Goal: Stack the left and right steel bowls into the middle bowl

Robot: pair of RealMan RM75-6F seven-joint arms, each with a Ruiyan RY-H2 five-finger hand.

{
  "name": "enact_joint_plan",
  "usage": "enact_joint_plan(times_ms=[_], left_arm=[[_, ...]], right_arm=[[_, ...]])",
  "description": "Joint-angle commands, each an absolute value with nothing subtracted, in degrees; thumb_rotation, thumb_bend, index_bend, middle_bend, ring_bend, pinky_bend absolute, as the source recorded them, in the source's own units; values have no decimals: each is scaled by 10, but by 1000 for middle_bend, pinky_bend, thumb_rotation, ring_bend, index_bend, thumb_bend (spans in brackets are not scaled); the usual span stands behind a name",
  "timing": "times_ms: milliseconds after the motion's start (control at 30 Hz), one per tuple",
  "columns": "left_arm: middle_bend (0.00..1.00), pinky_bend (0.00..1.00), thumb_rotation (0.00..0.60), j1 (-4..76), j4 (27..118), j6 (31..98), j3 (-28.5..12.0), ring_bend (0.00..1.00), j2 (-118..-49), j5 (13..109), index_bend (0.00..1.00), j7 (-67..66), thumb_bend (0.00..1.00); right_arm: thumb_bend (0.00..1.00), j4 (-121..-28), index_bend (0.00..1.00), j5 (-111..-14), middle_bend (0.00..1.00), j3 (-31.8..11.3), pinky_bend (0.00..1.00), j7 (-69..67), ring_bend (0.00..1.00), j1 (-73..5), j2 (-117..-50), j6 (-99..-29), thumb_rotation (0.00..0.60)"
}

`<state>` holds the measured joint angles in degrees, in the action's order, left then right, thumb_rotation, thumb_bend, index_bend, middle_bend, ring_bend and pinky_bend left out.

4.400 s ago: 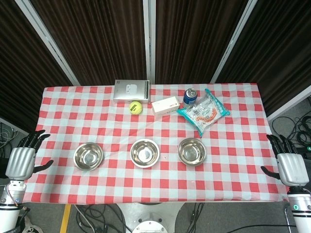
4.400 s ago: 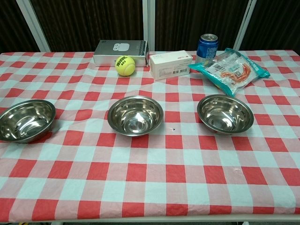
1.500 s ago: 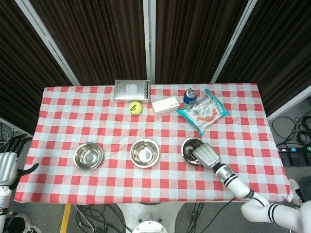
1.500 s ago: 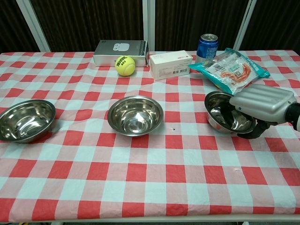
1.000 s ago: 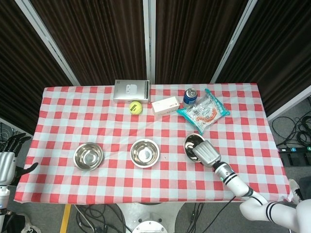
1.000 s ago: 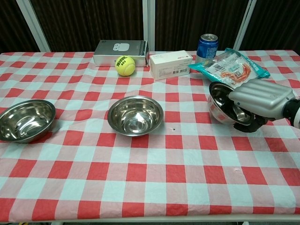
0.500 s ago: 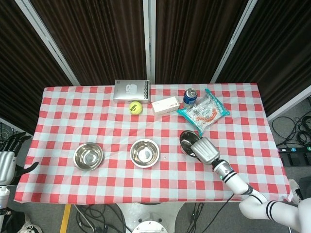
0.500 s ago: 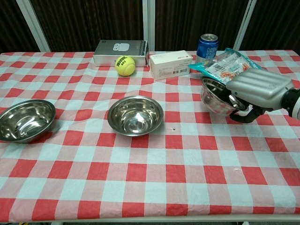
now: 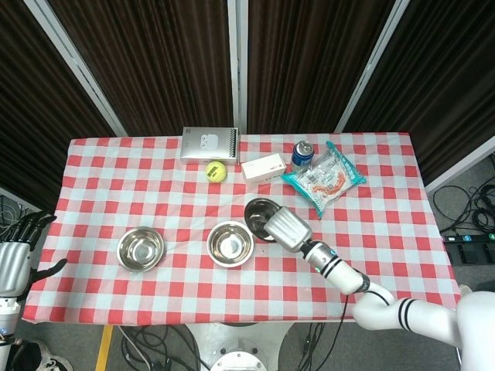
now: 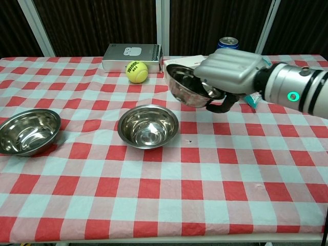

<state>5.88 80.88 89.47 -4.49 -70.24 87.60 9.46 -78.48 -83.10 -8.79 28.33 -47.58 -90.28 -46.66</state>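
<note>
Your right hand (image 10: 228,70) grips the right bowl (image 10: 183,84) aloft, just right of the middle bowl (image 9: 230,243); left hand (image 9: 15,263) hangs released, well left.

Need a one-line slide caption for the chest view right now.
Right hand holds the right steel bowl in the air beside the middle bowl; left bowl sits untouched on the checked tablecloth.
</note>
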Motion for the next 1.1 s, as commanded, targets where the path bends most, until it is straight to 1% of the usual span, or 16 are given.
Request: enact_joint_plan(times_ms=[33,267,633,667,700,733,800,833,933,1000,1100], left_arm=[[255,251,600,58,811,895,-45,163,-702,876,240,92,138],[255,251,600,57,805,898,-46,162,-706,873,237,95,138],[233,251,600,52,784,914,-55,162,-715,867,230,114,138],[231,251,600,52,783,915,-56,162,-715,866,230,116,138],[231,251,600,52,782,914,-56,162,-715,866,230,117,138],[230,251,600,51,780,914,-56,162,-715,865,230,119,138],[230,251,600,51,778,914,-56,162,-716,865,230,122,138],[230,251,600,52,778,913,-56,162,-716,864,230,123,138],[230,251,600,52,777,911,-57,163,-717,863,230,125,137],[230,251,600,52,776,911,-57,162,-717,863,230,125,136],[230,251,600,52,777,908,-56,163,-716,862,230,125,136]], right_arm=[[346,-783,627,-816,526,-99,636,299,647,-496,-927,-453,600],[352,-780,627,-793,526,-103,636,314,646,-517,-957,-445,600],[351,-754,625,-776,519,-94,636,314,645,-543,-994,-430,600],[317,-754,609,-776,504,-93,636,314,644,-545,-994,-427,600],[256,-754,576,-775,478,-92,635,314,640,-548,-993,-424,600],[195,-755,531,-775,451,-91,635,313,630,-552,-990,-418,600],[88,-760,405,-768,381,-89,635,314,592,-557,-983,-407,600],[66,-763,352,-764,349,-89,635,315,578,-559,-980,-403,600],[43,-769,265,-751,278,-87,635,325,563,-563,-970,-397,600],[41,-777,238,-742,256,-88,636,336,560,-564,-961,-398,600],[40,-808,225,-728,246,-93,636,357,562,-563,-931,-411,600]])
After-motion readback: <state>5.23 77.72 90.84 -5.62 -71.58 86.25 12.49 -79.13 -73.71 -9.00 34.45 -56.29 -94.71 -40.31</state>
